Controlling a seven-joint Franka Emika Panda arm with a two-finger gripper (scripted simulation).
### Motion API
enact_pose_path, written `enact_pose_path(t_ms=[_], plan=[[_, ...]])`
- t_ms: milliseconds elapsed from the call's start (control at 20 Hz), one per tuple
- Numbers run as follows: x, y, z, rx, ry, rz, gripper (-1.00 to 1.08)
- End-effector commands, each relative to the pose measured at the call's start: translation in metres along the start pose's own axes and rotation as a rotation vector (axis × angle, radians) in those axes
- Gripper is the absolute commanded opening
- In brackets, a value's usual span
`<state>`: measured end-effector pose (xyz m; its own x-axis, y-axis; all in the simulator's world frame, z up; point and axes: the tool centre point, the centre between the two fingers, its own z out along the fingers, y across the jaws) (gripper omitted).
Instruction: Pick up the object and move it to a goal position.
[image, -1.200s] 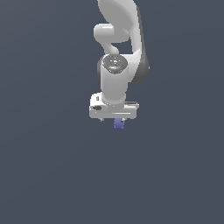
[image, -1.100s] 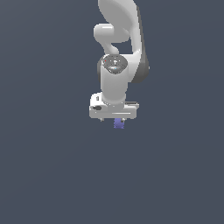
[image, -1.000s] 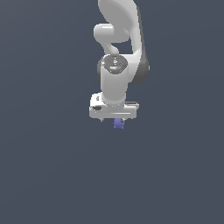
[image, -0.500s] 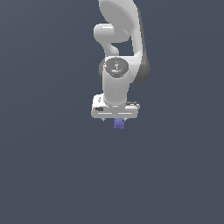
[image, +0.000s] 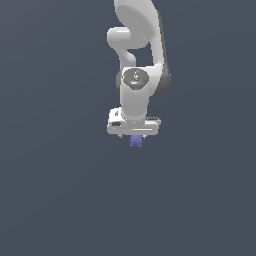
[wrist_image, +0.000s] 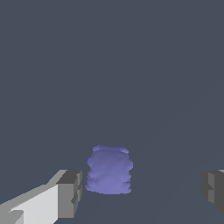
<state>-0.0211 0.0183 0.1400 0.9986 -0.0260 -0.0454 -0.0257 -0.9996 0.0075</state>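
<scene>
One upright white arm (image: 135, 95), fingers (wrist_image: 70, 192) spread wide, astride the object (wrist_image: 109, 170).

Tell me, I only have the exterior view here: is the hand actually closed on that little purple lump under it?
Observer: No. In the wrist view the hand is open. The lump sits between the fingers, and neither one touches it.
Operator: Is it centred between them?
Observer: No. It lies much closer to one finger, with only a sliver of gap there and a wide gap to the other.
Operator: Anything else near it?
Observer: Nothing. The wrist view shows only plain grey ground around the lump.
</scene>
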Motion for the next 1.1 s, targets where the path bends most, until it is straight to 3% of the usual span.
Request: enact_pose_path(t_ms=[0,550,1050], plan=[[-0.006,-0.004,0.008,0.001,0.007,0.013,1.0],[-0.037,-0.021,0.04,0.008,0.04,0.078,1.0],[-0.041,-0.023,0.047,0.009,0.044,0.086,1.0]])
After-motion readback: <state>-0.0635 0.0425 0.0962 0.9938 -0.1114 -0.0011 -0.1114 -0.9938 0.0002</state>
